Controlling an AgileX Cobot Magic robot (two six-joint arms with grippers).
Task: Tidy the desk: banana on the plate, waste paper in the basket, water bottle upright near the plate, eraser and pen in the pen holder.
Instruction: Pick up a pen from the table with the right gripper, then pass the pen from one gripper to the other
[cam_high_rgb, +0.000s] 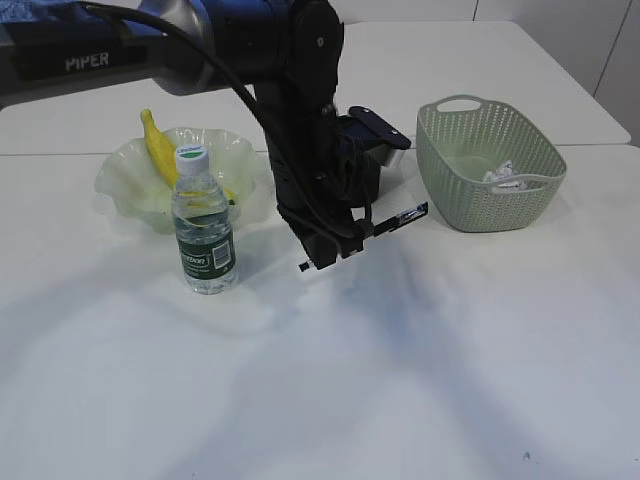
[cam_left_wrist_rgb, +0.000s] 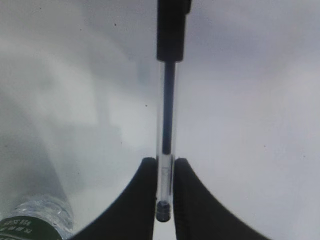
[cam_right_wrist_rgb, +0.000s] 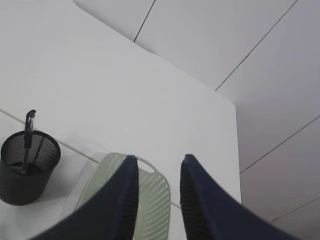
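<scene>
Pen holder (cam_high_rgb: 365, 165) mostly hidden behind left arm (cam_high_rgb: 300, 130); bottle (cam_left_wrist_rgb: 37, 220) cropped at frame edge.

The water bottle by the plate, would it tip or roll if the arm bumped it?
The water bottle stands upright, tall and narrow, so it probably tips easily. It looks mostly full, so likely heavy enough to resist light nudges. Its round body would likely roll once down.

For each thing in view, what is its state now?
banana: lying on the plate
water bottle: upright, capped, beside the plate
pen: clamped in the left gripper
basket: holds waste paper
pen holder: upright, one pen inside
right gripper: open, empty
</scene>
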